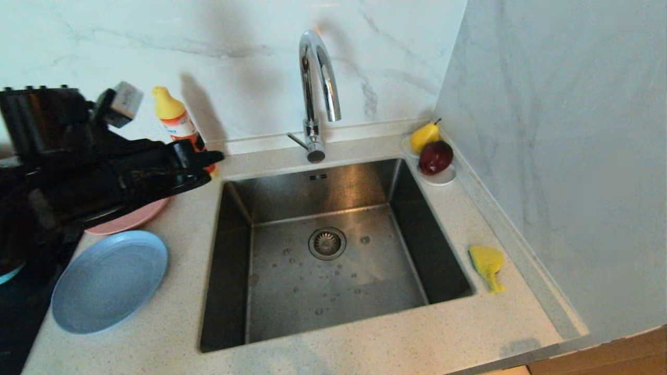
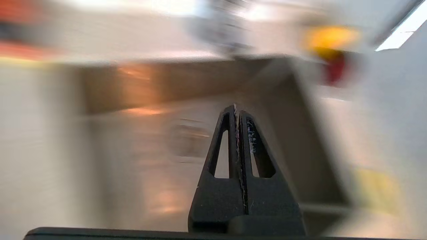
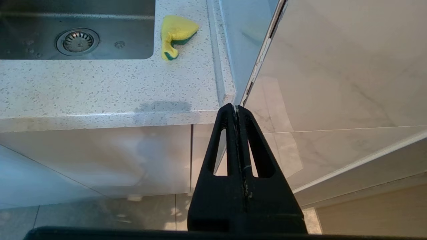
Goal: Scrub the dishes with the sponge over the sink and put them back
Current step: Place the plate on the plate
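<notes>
The pale-blue plate (image 1: 109, 281) lies flat on the counter left of the sink (image 1: 333, 291). Behind it the pink plate (image 1: 130, 219) peeks out from under my left arm. A sliver of teal rim (image 1: 10, 273) shows at the far left edge. My left gripper (image 1: 216, 156) hangs shut and empty above the counter at the sink's back-left corner, pointing toward the basin (image 2: 133, 150); its fingers (image 2: 230, 133) are pressed together. The yellow sponge (image 1: 487, 263) (image 3: 175, 33) lies on the counter right of the sink. My right gripper (image 3: 236, 108) is parked shut above the counter's front edge.
A chrome arched tap (image 1: 315, 88) rises behind the sink, with a yellow-capped orange bottle (image 1: 174, 117) to its left. A white saucer (image 1: 440, 177) at the back right holds a yellow pear (image 1: 424, 136) and a dark red apple (image 1: 435, 156). A marble wall (image 1: 563, 156) closes the right side.
</notes>
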You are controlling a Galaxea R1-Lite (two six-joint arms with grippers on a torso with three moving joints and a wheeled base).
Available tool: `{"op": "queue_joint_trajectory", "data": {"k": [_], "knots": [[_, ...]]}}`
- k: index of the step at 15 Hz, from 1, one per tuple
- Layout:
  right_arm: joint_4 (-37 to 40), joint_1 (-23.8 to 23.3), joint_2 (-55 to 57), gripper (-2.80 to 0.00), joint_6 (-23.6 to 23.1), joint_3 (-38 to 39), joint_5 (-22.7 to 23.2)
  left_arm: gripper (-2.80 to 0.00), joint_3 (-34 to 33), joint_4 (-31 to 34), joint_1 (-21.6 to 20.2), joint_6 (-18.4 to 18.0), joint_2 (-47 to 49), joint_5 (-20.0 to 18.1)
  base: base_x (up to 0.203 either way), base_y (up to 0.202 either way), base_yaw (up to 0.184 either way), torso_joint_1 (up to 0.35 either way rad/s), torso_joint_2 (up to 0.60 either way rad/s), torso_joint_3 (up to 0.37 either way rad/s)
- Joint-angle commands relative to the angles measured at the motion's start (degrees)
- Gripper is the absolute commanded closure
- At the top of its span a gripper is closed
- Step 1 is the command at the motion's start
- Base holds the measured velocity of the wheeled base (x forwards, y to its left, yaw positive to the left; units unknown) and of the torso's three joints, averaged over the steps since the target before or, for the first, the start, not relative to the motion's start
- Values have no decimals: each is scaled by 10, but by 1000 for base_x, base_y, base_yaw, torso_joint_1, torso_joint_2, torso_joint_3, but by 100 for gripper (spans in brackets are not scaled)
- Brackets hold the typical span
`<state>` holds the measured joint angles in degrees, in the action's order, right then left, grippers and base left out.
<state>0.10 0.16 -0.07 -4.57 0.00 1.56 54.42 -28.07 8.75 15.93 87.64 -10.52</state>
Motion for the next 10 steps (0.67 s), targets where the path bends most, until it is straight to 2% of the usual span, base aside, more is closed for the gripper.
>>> {"op": "queue_joint_trajectory", "data": {"k": [1,3,5,6,8,10], "knots": [[0,0,0,0,-1,0,0,0,-79,5,-1,-60,-157,197,0,0,0,0,0,0],[0,0,0,0,-1,0,0,0,-112,48,-2,-103,-231,288,0,0,0,0,0,0],[0,0,0,0,-1,0,0,0,-125,120,-4,-148,-305,372,0,0,0,0,0,0],[0,0,0,0,-1,0,0,0,-117,168,-6,-172,-329,401,0,0,0,0,0,0],[0,0,0,0,-1,0,0,0,-57,221,-28,-200,-332,416,0,0,0,0,0,0],[0,0,0,0,-1,0,0,0,-1,259,-61,-207,-283,418,0,0,0,0,0,0]]}}
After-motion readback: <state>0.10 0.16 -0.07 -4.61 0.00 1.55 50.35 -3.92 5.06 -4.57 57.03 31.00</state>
